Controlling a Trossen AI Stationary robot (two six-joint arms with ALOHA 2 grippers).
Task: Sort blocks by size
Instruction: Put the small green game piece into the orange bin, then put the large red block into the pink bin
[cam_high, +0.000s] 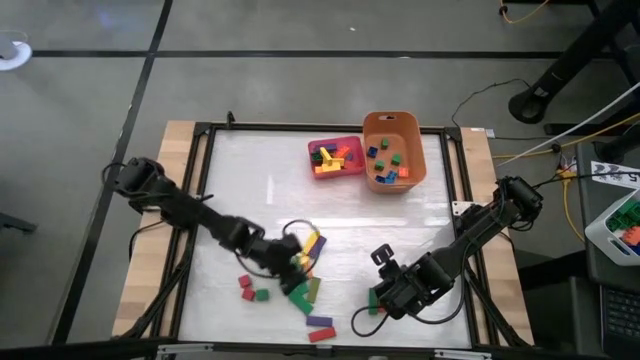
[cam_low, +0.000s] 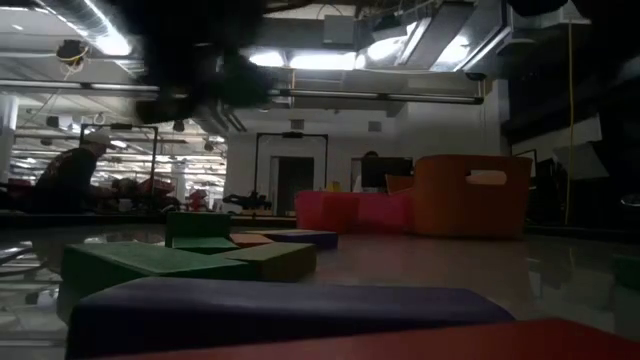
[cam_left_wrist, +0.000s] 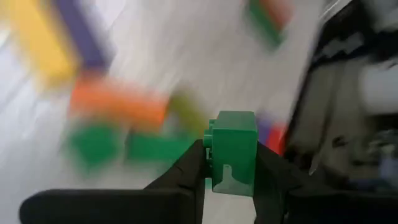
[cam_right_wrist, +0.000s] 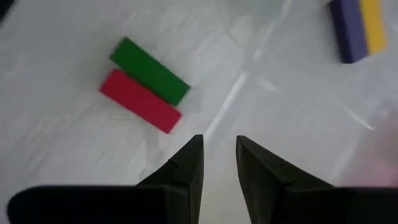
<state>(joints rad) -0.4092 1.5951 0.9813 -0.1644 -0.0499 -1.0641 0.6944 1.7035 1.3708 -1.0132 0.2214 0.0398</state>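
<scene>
Blocks (cam_high: 305, 285) lie part sorted on the white surface (cam_high: 260, 190): several bars already rest in the pink tray (cam_high: 335, 158) and small cubes in the orange tub (cam_high: 393, 150) beside it, both well apart from either set of jaws. Left gripper (cam_left_wrist: 231, 163), held well above the loose pile at the near edge of the surface, has its jaws shut on a small green block (cam_left_wrist: 234, 149), one finger pressed to each side. Around and just beyond those jaws wait the unsorted pieces: yellow, purple, orange and green bars, with red and green cubes a little to the side. Right gripper (cam_right_wrist: 217, 158) hovers over bare surface with its jaws nearly closed and nothing between them; a red bar (cam_right_wrist: 140, 101) and a green bar (cam_right_wrist: 149, 70), lying touching side by side, sit just ahead of its tips. By the look of it the job is roughly half done, with about a dozen pieces still to be carried off
</scene>
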